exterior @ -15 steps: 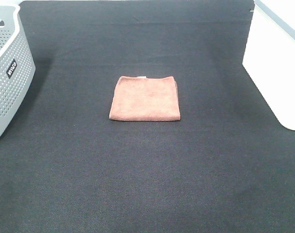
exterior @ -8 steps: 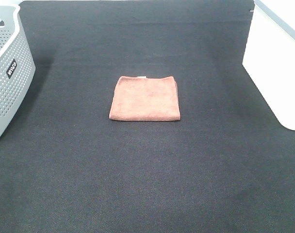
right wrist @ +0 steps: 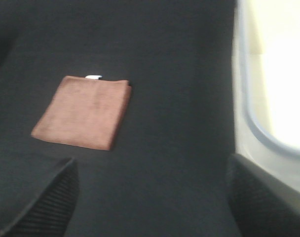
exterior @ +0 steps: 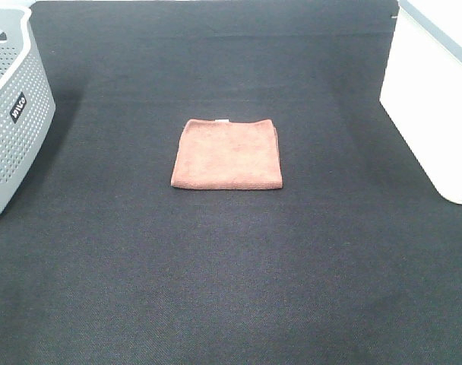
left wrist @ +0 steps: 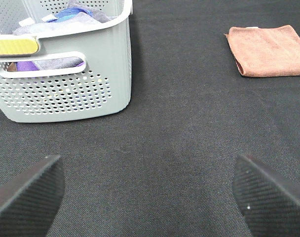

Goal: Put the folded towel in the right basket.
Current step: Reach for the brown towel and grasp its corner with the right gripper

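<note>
Both tools are spread wide and empty: my left tool (left wrist: 150, 197) hangs near the grey perforated plastic basket (exterior: 14, 129), my right tool (right wrist: 152, 205) just beside the smooth white basket (exterior: 432, 106). The folded rust-brown terry towel (exterior: 227, 153) lies flat mid-way on the dark woven surface (exterior: 231, 289), well apart from both baskets. If I pinch only its top layer, I judge it may unfold in the lift and catch on the rim

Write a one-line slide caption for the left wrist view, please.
Open left pincer above the dark mat; filled gray basket and folded brown towel lie ahead.

High overhead, two low wrist views, common towel (exterior: 226, 153)
</note>
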